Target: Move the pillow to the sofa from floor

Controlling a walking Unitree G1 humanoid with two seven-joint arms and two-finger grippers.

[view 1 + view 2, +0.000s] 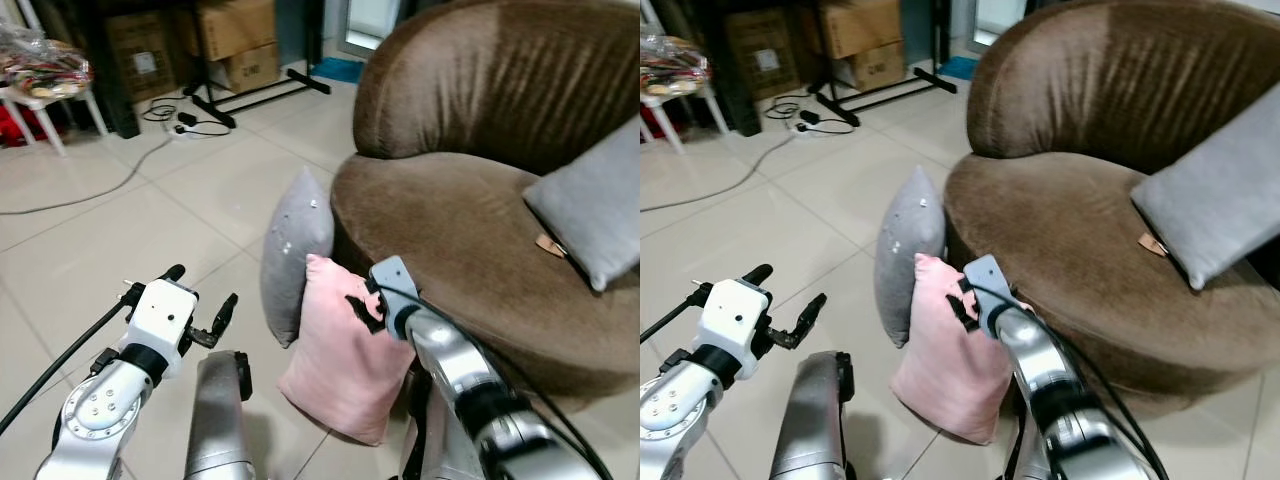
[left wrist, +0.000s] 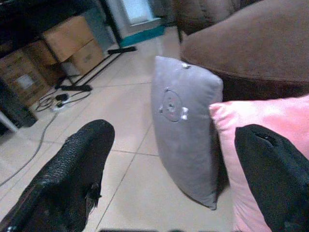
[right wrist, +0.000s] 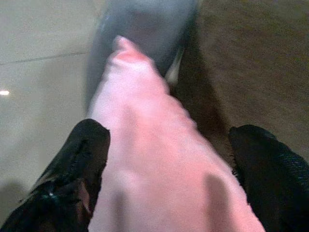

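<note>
A pink pillow (image 1: pixel 340 365) stands on the tiled floor, leaning against the front of the brown sofa (image 1: pixel 450 200). A grey pillow (image 1: pixel 295 250) stands upright just behind it, also against the sofa. My right gripper (image 1: pixel 368 305) is at the pink pillow's top edge. In the right wrist view the right gripper (image 3: pixel 169 174) is open, with one finger on each side of the pink pillow (image 3: pixel 154 145). My left gripper (image 1: pixel 205 292) hovers open over the floor to the left of both pillows, and in its wrist view it faces the grey pillow (image 2: pixel 183 125).
Another grey pillow (image 1: pixel 595 200) lies on the sofa seat at the right. Cardboard boxes (image 1: pixel 235 40), a black stand base (image 1: pixel 260 92) and a power strip with cables (image 1: pixel 185 122) sit at the back. A white table (image 1: pixel 40 95) stands far left.
</note>
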